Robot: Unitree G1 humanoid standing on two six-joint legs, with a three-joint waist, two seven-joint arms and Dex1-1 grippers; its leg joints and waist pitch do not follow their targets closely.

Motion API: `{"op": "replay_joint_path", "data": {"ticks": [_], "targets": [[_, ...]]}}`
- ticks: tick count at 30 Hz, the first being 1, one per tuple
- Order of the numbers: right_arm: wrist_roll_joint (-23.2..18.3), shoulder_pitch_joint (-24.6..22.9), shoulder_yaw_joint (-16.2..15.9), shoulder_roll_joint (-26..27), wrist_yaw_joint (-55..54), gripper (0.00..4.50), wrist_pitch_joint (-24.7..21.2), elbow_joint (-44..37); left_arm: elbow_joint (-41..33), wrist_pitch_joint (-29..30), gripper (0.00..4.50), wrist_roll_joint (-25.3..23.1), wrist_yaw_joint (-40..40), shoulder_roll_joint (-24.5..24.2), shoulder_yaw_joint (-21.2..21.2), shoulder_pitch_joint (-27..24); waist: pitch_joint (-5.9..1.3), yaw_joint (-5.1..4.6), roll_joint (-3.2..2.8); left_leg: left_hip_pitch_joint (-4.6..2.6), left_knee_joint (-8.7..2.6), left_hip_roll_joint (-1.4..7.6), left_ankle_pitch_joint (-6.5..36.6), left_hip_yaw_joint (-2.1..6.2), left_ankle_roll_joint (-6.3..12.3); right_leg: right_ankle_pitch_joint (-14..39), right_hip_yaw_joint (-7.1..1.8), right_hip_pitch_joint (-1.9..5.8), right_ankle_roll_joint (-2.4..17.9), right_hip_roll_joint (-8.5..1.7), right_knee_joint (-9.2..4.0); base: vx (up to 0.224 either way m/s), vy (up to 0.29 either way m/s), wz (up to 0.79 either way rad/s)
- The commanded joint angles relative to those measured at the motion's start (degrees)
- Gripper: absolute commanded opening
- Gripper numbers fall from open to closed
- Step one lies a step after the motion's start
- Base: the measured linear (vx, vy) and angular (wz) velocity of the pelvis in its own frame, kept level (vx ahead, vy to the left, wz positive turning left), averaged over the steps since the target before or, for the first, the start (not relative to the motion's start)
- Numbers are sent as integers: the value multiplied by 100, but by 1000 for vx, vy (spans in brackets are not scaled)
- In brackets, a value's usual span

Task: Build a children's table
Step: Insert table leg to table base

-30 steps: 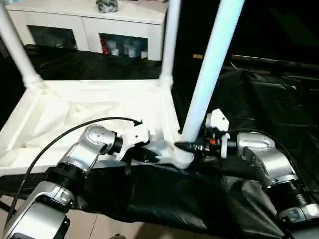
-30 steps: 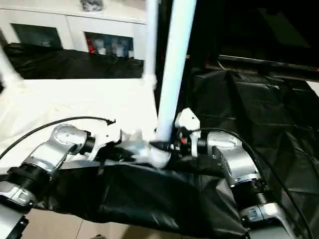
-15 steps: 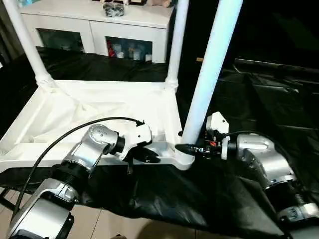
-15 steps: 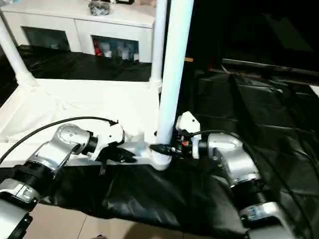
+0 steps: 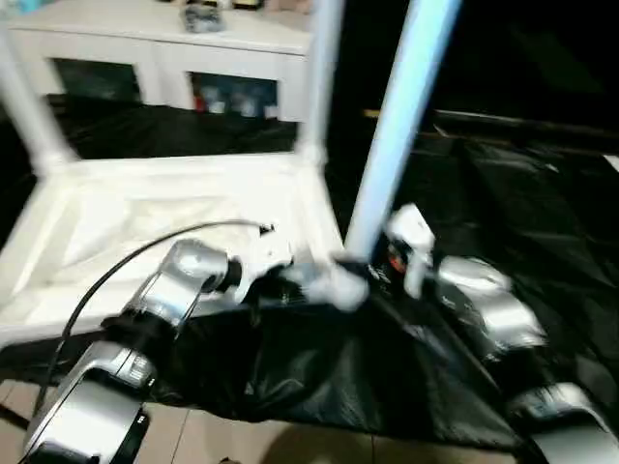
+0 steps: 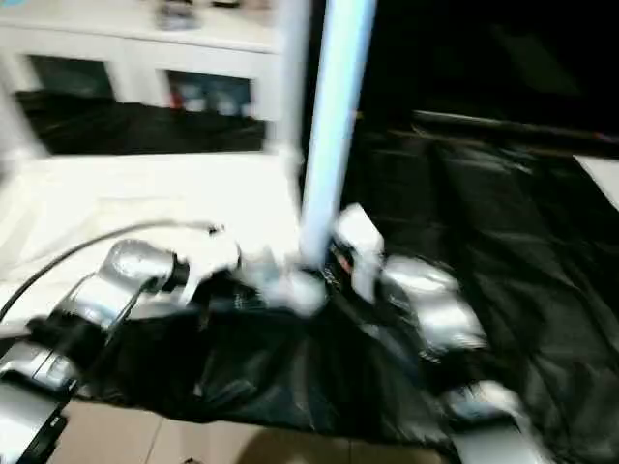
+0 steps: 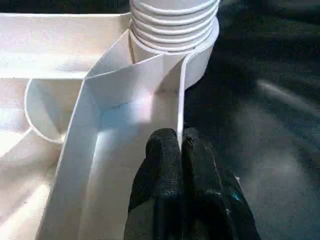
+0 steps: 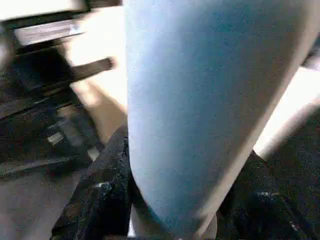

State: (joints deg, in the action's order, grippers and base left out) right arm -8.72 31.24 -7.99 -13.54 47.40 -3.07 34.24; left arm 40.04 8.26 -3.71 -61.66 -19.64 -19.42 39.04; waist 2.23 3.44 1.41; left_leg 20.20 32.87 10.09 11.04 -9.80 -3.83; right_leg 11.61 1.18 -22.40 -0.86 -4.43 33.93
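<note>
Upside down on black sheeting [image 5: 503, 193], the top [image 5: 145, 208], ribs up, legs rising from its corner sockets. Nearest of them, the leg [image 5: 397, 126]: long axis close to upright, leaning a little toward the right at its upper end, foot seated in the near right socket [image 5: 340, 285]. Right gripper [image 8: 175, 220] directly at that leg's base, nearer than the left, fingers [image 8: 100, 200] apart on either side of the tube and clamped on it. Left gripper [image 7: 179, 150] just along the near rim from the same socket, fingers pressed together with the thin rim wall pinched between them. Judged next: a turn or push down the leg's axis, top steadied by the left. Behind, a white cabinet [image 5: 174, 58] with glass doors; below the sheeting's edge, pale floor [image 5: 290, 449].
</note>
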Motion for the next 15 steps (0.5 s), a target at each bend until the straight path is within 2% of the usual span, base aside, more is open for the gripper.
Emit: {"op": "replay_joint_path", "data": {"ticks": [1,2,3,4,5,7,8,9,10,15], "targets": [[381,-96,13,78,-804,187,-335,811,-59,225,0,-9,552,205,174,248,-207,-23,-34,-22,-538,272,2434,186,-271,3045,-151,78,766,-406,-539,0,0,0],[381,-78,28,96,-865,187,-342,844,-57,252,0,-15,606,223,186,261,-207,-37,-33,-46,-525,269,2466,171,-250,2929,-153,58,818,-388,-545,0,0,0],[355,116,186,284,-1456,187,-430,1190,-107,574,0,-36,1096,441,310,369,-217,-41,-41,-51,-509,267,2414,145,-232,2729,-170,49,901,-381,-528,0,0,0],[355,116,186,284,-1456,187,-430,1190,-107,574,0,-36,1096,441,310,369,-222,-57,-36,-38,-505,261,2353,141,-232,2609,-175,51,952,-375,-512,0,0,0],[337,289,296,442,-1861,187,-477,1527,-237,814,0,-22,1385,664,384,399,-241,-40,-32,-14,-490,251,2082,114,-188,2187,-173,78,1064,-362,-485,0,0,0],[342,507,398,636,-2288,187,-473,1967,-446,1081,0,-18,1670,959,402,389,-233,-55,-34,9,-490,249,1981,101,-158,2102,-171,99,1116,-367,-477,0,0,0],[334,609,427,742,-2435,187,-443,2149,-501,1128,0,-98,1821,1100,333,371,-240,-43,-13,3,-474,249,1909,90,-123,2026,-168,99,1136,-362,-485,0,0,0],[331,659,427,805,-2473,187,-415,2226,-489,1095,0,-174,1920,1163,274,365,-244,-44,-27,1,-474,256,1875,88,-111,1933,-171,99,1157,-359,-471,0,0,0],[326,699,419,870,-2487,187,-396,2276,-424,1041,0,-235,2022,1229,233,368,-248,-43,-16,24,-475,250,1800,82,-61,1766,-167,120,1163,-344,-459,0,0,0],[381,774,369,966,-2419,187,-347,2401,-381,1085,0,-249,2103,1245,225,374,-280,-15,-15,21,-445,250,1467,54,83,1004,-161,160,1319,-325,-394,43,-3,1]]}}
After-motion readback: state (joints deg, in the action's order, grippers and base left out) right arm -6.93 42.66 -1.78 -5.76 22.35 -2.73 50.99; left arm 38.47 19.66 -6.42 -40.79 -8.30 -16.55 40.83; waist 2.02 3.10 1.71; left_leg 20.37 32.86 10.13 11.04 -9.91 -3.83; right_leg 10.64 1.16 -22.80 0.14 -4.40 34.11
